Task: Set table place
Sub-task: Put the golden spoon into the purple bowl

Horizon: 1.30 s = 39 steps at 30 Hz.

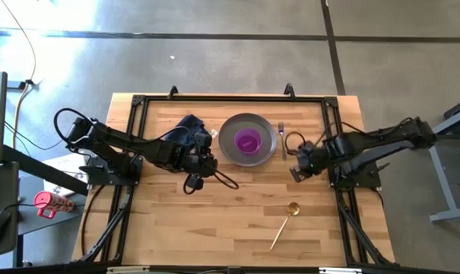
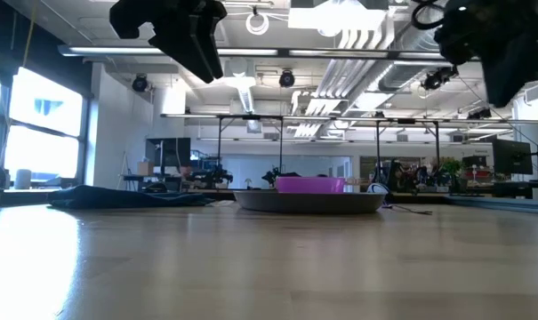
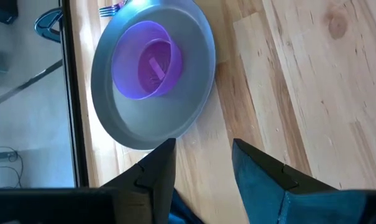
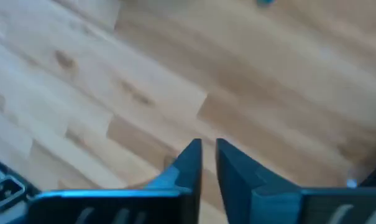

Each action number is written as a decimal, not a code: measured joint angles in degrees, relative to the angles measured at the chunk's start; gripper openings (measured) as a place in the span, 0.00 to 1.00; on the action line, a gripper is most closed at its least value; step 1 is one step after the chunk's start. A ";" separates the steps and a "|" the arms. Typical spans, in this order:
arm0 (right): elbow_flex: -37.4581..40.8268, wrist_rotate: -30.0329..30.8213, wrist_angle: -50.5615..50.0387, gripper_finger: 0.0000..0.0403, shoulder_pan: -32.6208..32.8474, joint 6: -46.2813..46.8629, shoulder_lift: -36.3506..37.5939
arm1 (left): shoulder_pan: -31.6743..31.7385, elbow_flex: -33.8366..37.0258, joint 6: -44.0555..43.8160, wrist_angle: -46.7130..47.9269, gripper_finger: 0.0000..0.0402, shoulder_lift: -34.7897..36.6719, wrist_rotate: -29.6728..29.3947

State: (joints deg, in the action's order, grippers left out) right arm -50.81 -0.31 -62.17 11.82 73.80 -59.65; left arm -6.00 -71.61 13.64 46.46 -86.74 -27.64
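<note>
The grey metal plate (image 1: 228, 131) lies on the table (image 1: 237, 221) at the far middle, with the magenta bowl (image 1: 249, 141) standing in it. The silver fork (image 1: 281, 140) lies just right of the plate. The dark navy napkin (image 1: 187, 126) lies crumpled left of the plate, partly under my left arm. The gold spoon (image 1: 284, 223) lies at the near right. My left gripper (image 3: 203, 155) is open and empty above the table beside the plate (image 3: 194, 74). My right gripper (image 4: 209, 152) is shut and empty above bare planks, near the fork.
The table's black metal frame (image 1: 230, 99) runs along the far edge behind the plate. A dark cable loop (image 1: 203, 181) hangs below my left wrist. Bare planks (image 1: 214, 228) stretch across the near half, left of the spoon.
</note>
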 joint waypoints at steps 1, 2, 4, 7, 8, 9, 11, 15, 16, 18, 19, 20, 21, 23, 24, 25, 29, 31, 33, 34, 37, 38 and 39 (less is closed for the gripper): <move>0.00 -0.22 -0.15 0.14 1.70 1.51 -0.49 | 0.00 0.00 0.01 0.00 0.36 0.00 0.00; 0.00 -0.27 -0.61 0.17 3.26 3.11 -1.06 | -0.01 0.00 0.01 0.00 0.36 0.00 0.00; 0.28 -0.27 -1.54 0.23 5.96 6.25 -2.08 | 0.00 0.00 0.01 -0.04 0.36 0.00 0.00; 2.42 -1.02 -0.68 0.32 9.25 9.57 -3.26 | 0.00 0.00 -0.58 -0.11 0.36 0.00 0.00; 3.57 -1.54 0.70 0.34 10.14 10.32 -3.34 | 0.00 0.00 -0.96 -0.17 0.36 0.00 0.00; 4.99 -2.15 2.71 0.37 10.92 10.89 -3.36 | 0.00 0.00 -1.41 -0.17 0.36 0.00 0.00; 8.60 -3.69 7.84 0.40 12.22 11.51 -3.34 | 0.00 0.00 -2.35 -0.20 0.36 0.00 0.00; 16.30 -7.08 22.04 0.45 14.38 13.79 -3.27 | 0.00 0.00 -4.16 -0.21 0.36 0.00 0.03; 18.03 -7.32 25.16 0.45 14.98 14.37 -3.27 | 0.00 0.01 -4.59 -0.20 0.36 0.00 0.04; 20.87 -7.42 31.05 0.45 15.91 14.98 -3.29 | 0.00 0.00 -5.48 -0.20 0.36 0.00 0.11; 21.90 -7.45 33.41 0.45 16.27 15.19 -3.27 | 0.00 0.00 -5.89 -0.20 0.36 0.00 0.20; 22.74 -7.42 35.15 0.45 16.64 15.32 -3.28 | 0.00 0.00 -6.32 -0.20 0.36 0.00 0.20; 23.51 -7.43 36.12 0.45 16.94 15.32 -3.27 | 0.00 0.00 -6.64 -0.20 0.36 0.00 0.22; 24.75 -7.41 37.59 0.45 17.47 15.39 -3.27 | 0.00 0.00 -7.00 -0.20 0.36 0.00 0.22; 25.16 -7.41 38.31 0.45 17.72 15.52 -3.27 | 0.00 0.00 -7.25 -0.20 0.36 0.00 0.22; 25.54 -7.43 39.04 0.45 17.94 15.52 -3.29 | 0.00 0.00 -7.54 -0.20 0.36 0.00 0.22; 26.33 -7.06 39.87 0.45 18.33 14.55 -3.29 | 0.00 0.00 -8.19 -0.22 0.36 0.00 0.22; 26.45 -6.63 40.50 0.45 18.33 13.66 -3.56 | 0.00 0.00 -8.58 -0.41 0.36 0.00 0.22; 26.47 -6.31 41.33 0.45 18.33 12.70 -4.50 | 0.00 0.00 -9.13 -0.50 0.36 0.00 0.22; 26.47 -6.27 41.87 0.45 18.31 12.18 -5.15 | 0.00 0.01 -9.43 -0.57 0.36 0.00 0.20; 26.47 -6.32 44.77 0.45 18.31 10.53 -8.00 | 0.00 0.00 -9.99 -0.78 0.36 0.00 0.17; 26.47 -6.34 46.10 0.45 18.31 9.86 -9.15 | 0.00 0.00 -10.02 -1.04 0.36 0.00 0.17; 26.47 -6.40 47.34 0.45 18.31 9.49 -10.30 | 0.00 0.02 -10.02 -1.49 0.36 0.00 0.17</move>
State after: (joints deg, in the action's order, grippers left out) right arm -24.34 -6.71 -14.84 30.13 83.29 -69.94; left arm -6.00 -71.60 3.62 44.96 -86.74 -27.46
